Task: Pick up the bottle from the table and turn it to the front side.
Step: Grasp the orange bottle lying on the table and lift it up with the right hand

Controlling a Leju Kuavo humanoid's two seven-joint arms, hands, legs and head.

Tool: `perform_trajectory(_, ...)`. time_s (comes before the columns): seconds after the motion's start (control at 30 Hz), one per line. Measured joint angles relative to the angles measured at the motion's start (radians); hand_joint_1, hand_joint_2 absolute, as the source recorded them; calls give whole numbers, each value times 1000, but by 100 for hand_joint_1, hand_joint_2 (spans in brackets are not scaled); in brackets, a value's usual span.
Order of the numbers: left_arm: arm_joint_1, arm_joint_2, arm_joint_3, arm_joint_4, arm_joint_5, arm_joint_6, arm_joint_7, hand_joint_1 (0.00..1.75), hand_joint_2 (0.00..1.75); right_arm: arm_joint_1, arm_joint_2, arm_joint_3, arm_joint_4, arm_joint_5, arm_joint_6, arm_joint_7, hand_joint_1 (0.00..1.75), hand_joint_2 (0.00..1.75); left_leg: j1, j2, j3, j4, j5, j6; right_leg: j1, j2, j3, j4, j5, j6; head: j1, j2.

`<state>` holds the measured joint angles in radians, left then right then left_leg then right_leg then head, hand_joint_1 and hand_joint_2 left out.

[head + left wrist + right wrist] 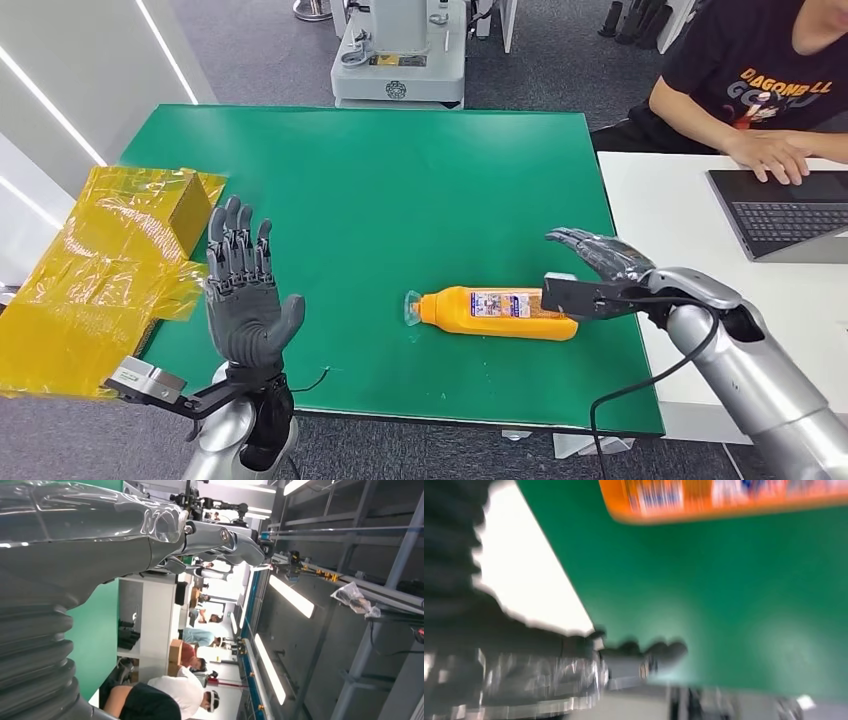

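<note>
Head view, left to right: my left robot hand (pixel 243 295) stands released; the orange bottle (pixel 497 313) lies flat mid-table (pixel 380 180); my right robot hand (pixel 600 262), fingers spread, hovers by its base. Probably light, slick plastic; I'd grasp the labelled middle.

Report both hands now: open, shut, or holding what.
Left hand: open, raised upright, fingers apart, holding nothing.
Right hand: open, fingers extended above the base end of the lying orange bottle, not gripping it.
</note>
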<state>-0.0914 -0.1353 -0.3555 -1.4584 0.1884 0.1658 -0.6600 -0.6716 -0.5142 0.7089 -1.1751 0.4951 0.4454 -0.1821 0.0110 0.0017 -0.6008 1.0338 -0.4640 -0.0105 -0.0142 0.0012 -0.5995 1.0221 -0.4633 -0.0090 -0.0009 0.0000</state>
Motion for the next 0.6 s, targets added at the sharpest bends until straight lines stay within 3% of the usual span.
perform_trajectory(0.23, 0, 1, 0, 0, -1, 1, 0, 0, 175, -175, 48, 183, 220, -31, -3, -63, 0, 175, 1, -3, 0, 0, 1, 1, 1, -4, 1, 0, 0, 0, 0, 0)
perform_trajectory(0.6, -1, 0, 0, 0, -3, 5, 0, 0, 175, -217, 184, 325, 492, -37, -37, -157, 0, 175, 1, -3, 0, 0, 1, 1, 1, -4, 1, 0, 0, 0, 0, 0)
